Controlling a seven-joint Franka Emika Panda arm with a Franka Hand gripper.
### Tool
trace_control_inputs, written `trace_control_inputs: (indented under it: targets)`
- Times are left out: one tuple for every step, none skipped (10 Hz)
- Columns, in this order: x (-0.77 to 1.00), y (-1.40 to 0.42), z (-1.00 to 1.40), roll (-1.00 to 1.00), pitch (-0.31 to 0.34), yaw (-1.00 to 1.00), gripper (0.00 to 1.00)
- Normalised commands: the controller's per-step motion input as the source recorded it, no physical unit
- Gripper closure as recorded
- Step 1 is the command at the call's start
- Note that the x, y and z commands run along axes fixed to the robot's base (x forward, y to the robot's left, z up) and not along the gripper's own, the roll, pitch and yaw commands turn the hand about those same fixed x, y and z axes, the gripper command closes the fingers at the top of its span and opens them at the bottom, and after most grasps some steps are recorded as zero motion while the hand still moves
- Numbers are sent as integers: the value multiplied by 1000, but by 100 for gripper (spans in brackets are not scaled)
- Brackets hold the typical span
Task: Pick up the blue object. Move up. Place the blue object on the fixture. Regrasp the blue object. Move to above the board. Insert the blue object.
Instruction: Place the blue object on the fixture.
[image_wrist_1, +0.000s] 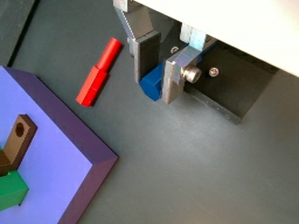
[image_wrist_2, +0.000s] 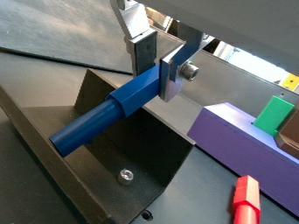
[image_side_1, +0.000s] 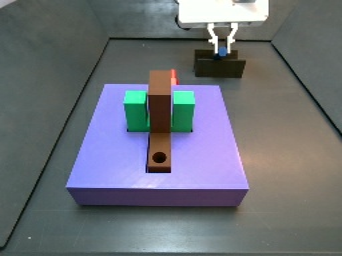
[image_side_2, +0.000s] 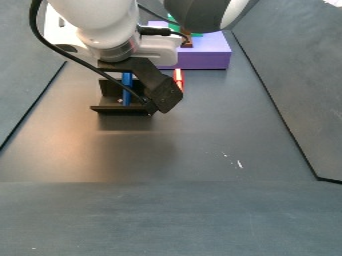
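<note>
Dark grey floor (image_side_1: 287, 140) with low walls around it. Gripper (image_wrist_2: 166, 64) sits at the fixture (image_side_2: 123, 107), far side of the floor from the near edge of the board (image_side_1: 201, 175) in a side view. Fingers (image_wrist_2: 142, 51) are clamped on the blue object (image_wrist_2: 111, 111), one silver plate on each flank.

Blue object: a wrist view shows its full length, a blue bar running from the fingers out over the fixture's dark angled plates. In another wrist view only a short blue stub (image_wrist_1: 152, 83) shows between the plates; the rest is hidden. In a side view it is just a blue sliver (image_side_1: 221, 52) above the fixture (image_side_1: 219, 66); in another, a blue strip (image_side_2: 127, 88) partly masked by the arm's body. Whether it touches the fixture: cannot tell.

Red piece (image_wrist_1: 100, 71) lies on the floor beside the board (image_wrist_1: 59, 131); nearly hidden behind the brown bar (image_side_1: 162, 120) in a side view. Green blocks (image_side_1: 135, 111) flank the bar.
</note>
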Motion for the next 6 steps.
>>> trace_control_inputs:
  targets:
    - [131,0,-20,-177,40,-29,100]
    - [83,40,0,-223,109,-51,100]
    - [97,94,0,-357,26,-63,100]
    - [100,109,0,-343,0,-51,100]
    - [74,131,0,-374,0,-51,100]
    - [60,109,-43,-297,0,-26,100]
